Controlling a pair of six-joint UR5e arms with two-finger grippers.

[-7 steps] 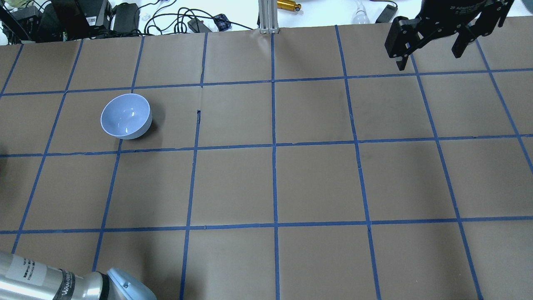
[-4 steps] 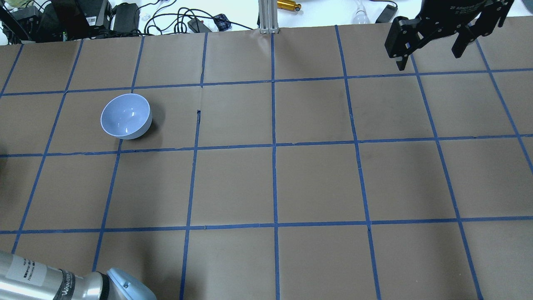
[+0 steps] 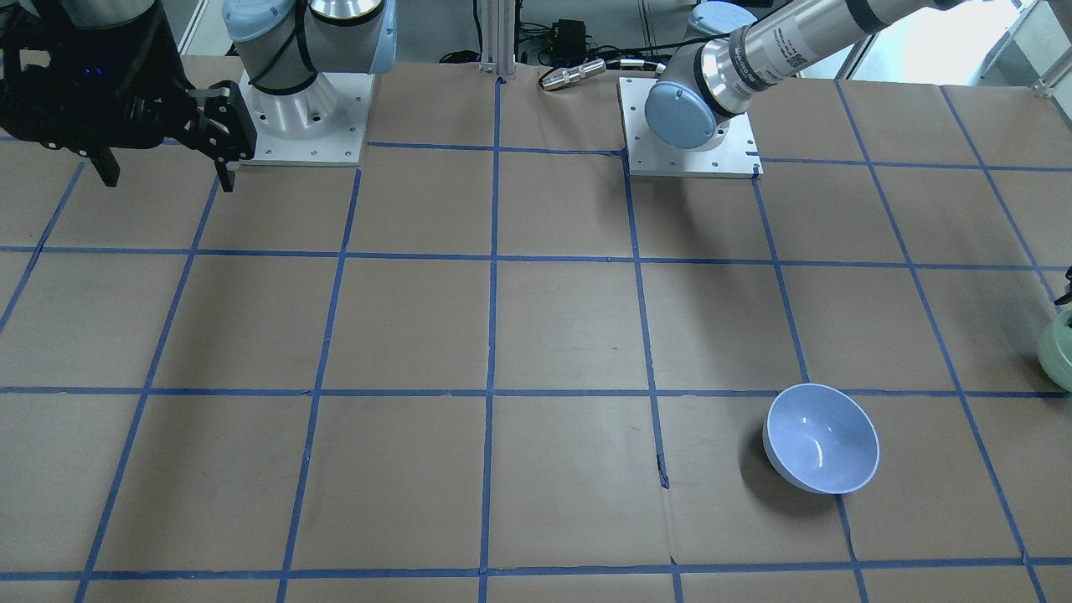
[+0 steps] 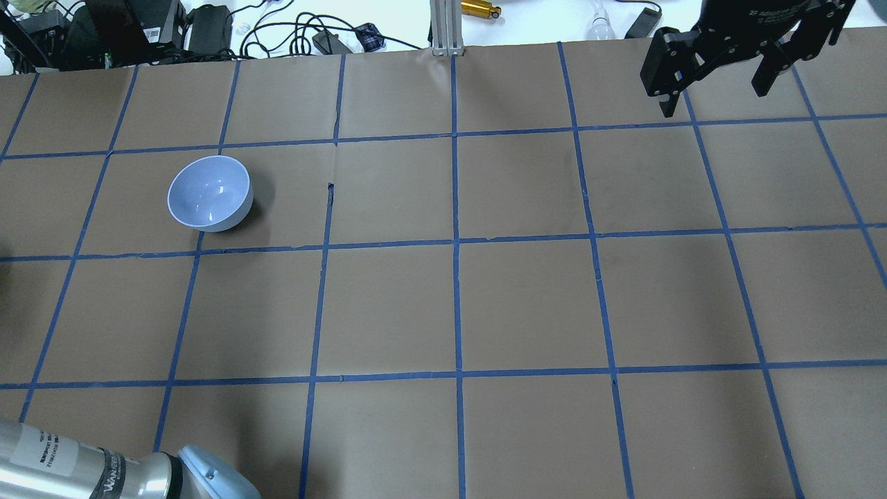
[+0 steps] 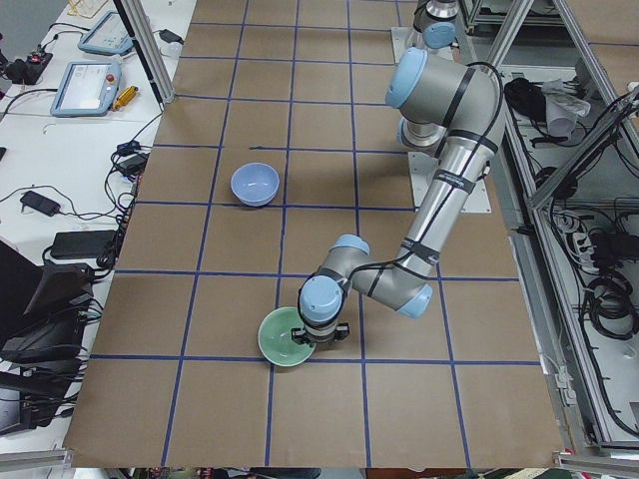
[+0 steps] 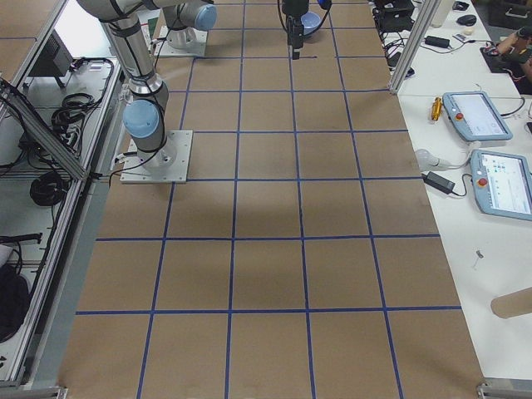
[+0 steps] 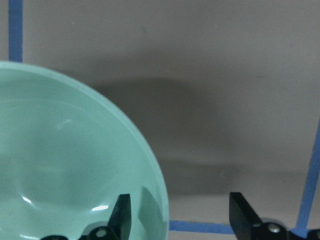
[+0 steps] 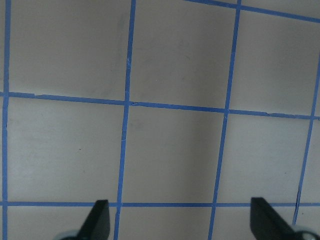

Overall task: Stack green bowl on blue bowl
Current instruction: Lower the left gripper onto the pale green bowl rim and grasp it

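Note:
The green bowl (image 7: 70, 165) sits upright near the table's end on my left side; it also shows in the exterior left view (image 5: 283, 346) and at the right edge of the front view (image 3: 1057, 353). My left gripper (image 7: 182, 220) is half open, closing, and straddles the bowl's rim, one finger inside the bowl and one outside. The blue bowl (image 4: 210, 193) stands upright and empty on the table, apart from the green bowl (image 3: 822, 437). My right gripper (image 4: 715, 93) is open and empty, held high over the far right of the table (image 8: 182, 222).
The table (image 4: 457, 305) is covered in brown paper with a blue tape grid. Cables and boxes (image 4: 138, 31) lie beyond its far edge. A metal post (image 4: 443, 28) stands at the far middle. My left arm's elbow (image 4: 104, 471) shows at the near left corner.

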